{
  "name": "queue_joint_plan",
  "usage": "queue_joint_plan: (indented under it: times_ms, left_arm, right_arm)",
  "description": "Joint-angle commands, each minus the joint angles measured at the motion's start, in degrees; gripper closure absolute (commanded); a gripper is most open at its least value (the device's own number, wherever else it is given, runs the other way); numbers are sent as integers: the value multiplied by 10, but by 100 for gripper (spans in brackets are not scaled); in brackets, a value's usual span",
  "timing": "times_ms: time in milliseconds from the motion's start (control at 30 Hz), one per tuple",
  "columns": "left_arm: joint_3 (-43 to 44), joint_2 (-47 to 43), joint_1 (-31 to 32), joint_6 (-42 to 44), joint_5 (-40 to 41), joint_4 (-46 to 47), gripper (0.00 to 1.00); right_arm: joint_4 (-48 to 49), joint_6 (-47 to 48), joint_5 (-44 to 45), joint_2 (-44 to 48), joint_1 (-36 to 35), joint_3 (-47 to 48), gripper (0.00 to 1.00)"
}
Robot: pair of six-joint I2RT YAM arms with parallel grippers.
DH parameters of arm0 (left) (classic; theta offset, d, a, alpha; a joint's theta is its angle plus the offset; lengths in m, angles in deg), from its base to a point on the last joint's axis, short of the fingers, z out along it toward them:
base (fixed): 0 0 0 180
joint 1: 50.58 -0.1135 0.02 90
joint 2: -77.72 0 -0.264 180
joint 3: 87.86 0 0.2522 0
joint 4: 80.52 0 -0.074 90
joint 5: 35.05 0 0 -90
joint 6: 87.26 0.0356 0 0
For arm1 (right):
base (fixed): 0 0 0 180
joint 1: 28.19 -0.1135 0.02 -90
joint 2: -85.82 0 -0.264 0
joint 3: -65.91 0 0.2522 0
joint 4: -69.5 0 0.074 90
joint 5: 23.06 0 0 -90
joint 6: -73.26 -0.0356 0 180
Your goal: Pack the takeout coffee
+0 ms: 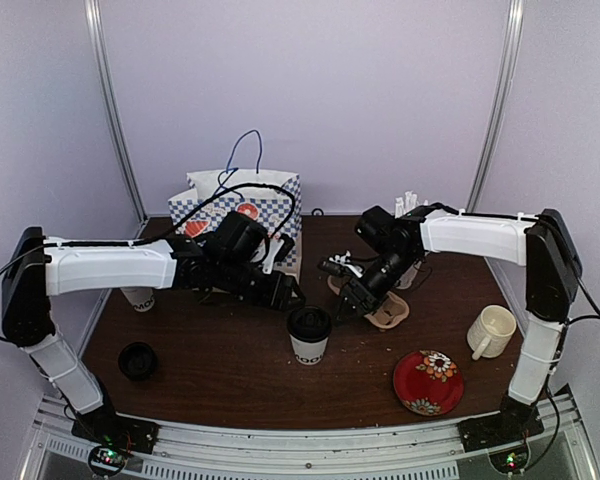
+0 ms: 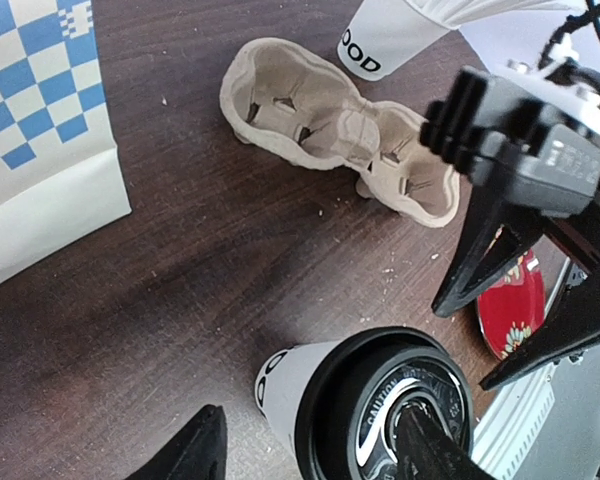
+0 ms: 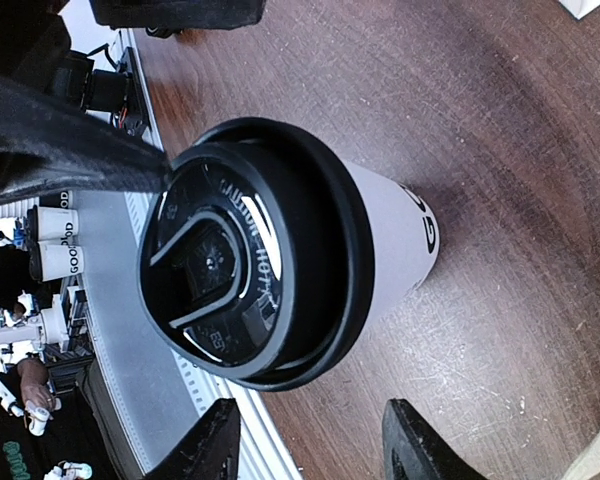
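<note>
We fear a collision and tipping: left end effector and right end effector, both wide, crowd one lidded cup.

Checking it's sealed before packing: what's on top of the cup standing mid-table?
A black plastic lid sits on the paper cup, covering its whole mouth. Because of the lid, whether there is coffee inside cannot be seen.
</note>
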Motion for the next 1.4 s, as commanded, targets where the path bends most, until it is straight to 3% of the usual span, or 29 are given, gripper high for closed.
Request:
queue_joint_plan:
  times_ms: [0,167,267,500,833,1367]
  left_arm:
    - [1,-9,-2,-2,-1,4,40]
    - [-40,-74,-2,-63,39,-25,41]
    - [-79,-123,-2,-113,58,-37,46]
    - [-147,-117,-3,-190,-37,51,56]
    - [-139,-77,-3,-200,-67,105,56]
    - [-140,-62,-11,-214,-61,116,55]
  right_arm:
    - [-3,2,-16,-14,-3,21,47]
    - [-6,3,-16,-9,-4,21,48]
    - [-6,4,-17,-4,-2,17,48]
    - [-5,-2,-25,-20,8,25,54]
    - [-7,-3,-26,-31,9,30,56]
    - [-3,-8,-21,-51,12,33,57]
